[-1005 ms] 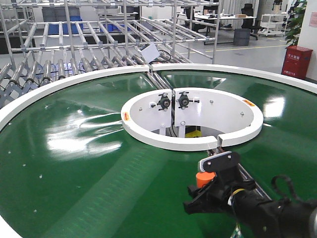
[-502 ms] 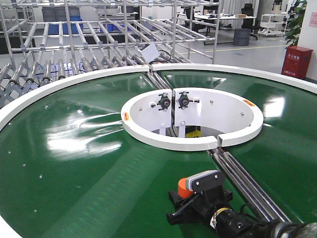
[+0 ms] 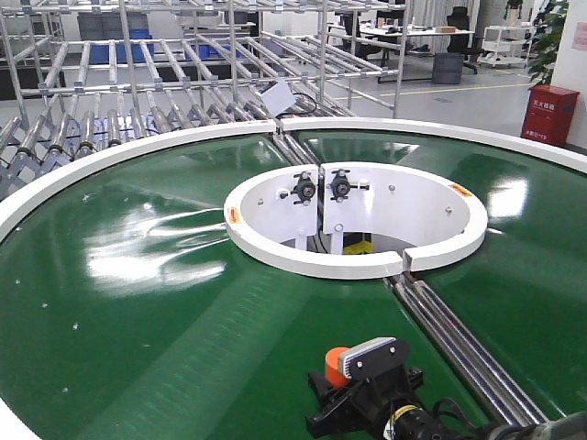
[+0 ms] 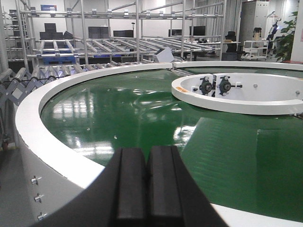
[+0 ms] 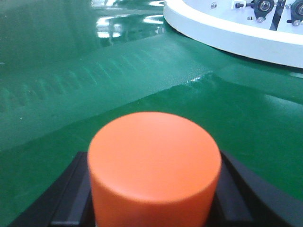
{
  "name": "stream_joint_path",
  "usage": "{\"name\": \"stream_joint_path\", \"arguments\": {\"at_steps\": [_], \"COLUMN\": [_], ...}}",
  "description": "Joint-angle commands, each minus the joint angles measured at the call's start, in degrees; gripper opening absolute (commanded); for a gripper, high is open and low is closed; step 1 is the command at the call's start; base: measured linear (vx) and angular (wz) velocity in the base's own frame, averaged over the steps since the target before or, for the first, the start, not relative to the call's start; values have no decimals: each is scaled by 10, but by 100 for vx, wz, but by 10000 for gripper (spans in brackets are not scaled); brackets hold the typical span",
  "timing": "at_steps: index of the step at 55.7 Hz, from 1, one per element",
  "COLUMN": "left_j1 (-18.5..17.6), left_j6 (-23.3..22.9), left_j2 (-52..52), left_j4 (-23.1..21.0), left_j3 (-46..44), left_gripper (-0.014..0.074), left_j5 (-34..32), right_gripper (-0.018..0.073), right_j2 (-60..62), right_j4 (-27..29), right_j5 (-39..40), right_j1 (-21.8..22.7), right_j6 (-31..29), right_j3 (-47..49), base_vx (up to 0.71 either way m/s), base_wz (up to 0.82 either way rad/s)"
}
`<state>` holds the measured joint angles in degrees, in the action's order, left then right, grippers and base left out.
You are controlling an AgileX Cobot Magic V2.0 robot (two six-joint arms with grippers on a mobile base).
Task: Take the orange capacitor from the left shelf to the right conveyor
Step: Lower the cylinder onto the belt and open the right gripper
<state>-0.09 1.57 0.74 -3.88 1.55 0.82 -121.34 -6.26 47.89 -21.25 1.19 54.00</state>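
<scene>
Presently the right gripper fingers clamp the small, rigid, probably light and slippery orange cylindrical capacitor by its sides, low over the glossy dark green conveyor belt; left gripper fingers closed, empty.

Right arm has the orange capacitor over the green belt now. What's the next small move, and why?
Probably ease the right gripper straight down, then open. It is shut on the orange capacitor, already above the right conveyor, clear of the white hub. Whether the capacitor's base touches the belt cannot be told.

steel roller tracks, red cabinet (far right)
</scene>
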Motion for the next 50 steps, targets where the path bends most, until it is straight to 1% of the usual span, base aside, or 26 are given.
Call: {"name": "stream_joint_path", "arguments": {"at_steps": [1,6,19,26,31,33,40,45,50], "left_j1": [-3,-3,-3,-3,-3,-3,-3,-3,-3], "left_j6": [-1,-1,-1,-1,-1,-1,-1,-1,-1], "left_j2": [7,7,7,7,7,7,7,7,7], "left_j4": [-4,-4,-4,-4,-4,-4,-4,-4,-4], "left_j3": [19,19,19,19,19,19,19,19,19], "left_gripper": [-6,-6,-6,-6,-6,-6,-6,-6,-6], "left_j5": [-47,-47,-47,-47,-47,-47,-47,-47,-47], "right_gripper": [475,521,675,711,710,708,702,692,676], "right_j2": [27,27,41,88,140,168,266,338,400], "right_j4": [-3,-3,-3,-6,-8,-12,-16,-16,-16], "right_j5": [41,34,1,-64,-173,-244,-429,-559,-662], "right_j1": [1,1,1,1,1,1,1,1,1], "right_j6": [-12,-12,-12,-8,12,22,53,53,43], "right_j3": [14,14,14,14,14,14,14,14,14], "base_vx": [0,0,0,0,0,0,0,0,0], "base_wz": [0,0,0,0,0,0,0,0,0]}}
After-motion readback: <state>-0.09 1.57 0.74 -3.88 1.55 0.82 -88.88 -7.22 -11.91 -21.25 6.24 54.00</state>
